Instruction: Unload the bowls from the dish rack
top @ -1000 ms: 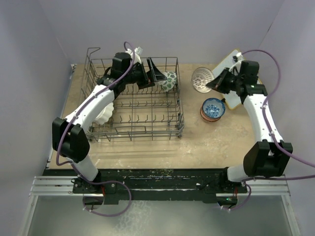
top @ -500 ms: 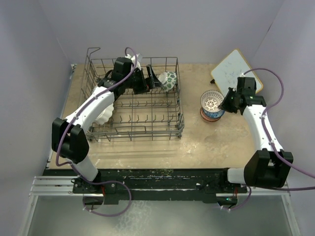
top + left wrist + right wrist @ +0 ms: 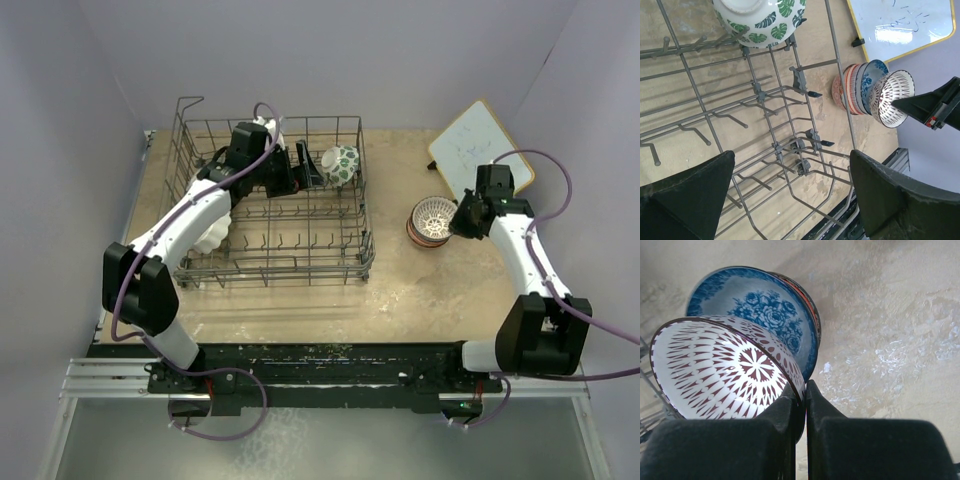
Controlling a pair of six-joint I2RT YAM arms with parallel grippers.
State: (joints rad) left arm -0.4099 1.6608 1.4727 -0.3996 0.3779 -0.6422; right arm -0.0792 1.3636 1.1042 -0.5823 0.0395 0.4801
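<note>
The dark wire dish rack [image 3: 300,240] stands at the left centre. A green-and-white leaf bowl [image 3: 342,163] leans in its far right corner, and it also shows in the left wrist view [image 3: 762,17]. A white scalloped bowl [image 3: 210,232] sits at the rack's left side. My left gripper [image 3: 297,170] is open and empty above the rack, just left of the green bowl. My right gripper [image 3: 455,213] is shut on the rim of a grey-purple patterned bowl [image 3: 720,367], tilted over the blue bowl [image 3: 765,310] that tops the stack [image 3: 420,232].
A white board with a yellow edge [image 3: 480,145] leans at the back right behind the stack. A red-orange bowl [image 3: 805,297] lies under the blue one. The rack's prongs and wires [image 3: 765,95] are below my left gripper [image 3: 790,195]. Purple walls enclose the table.
My right gripper has carried the patterned bowl from near the white board down onto the stack. My left gripper has drawn back a little from the green bowl, above the rack.
</note>
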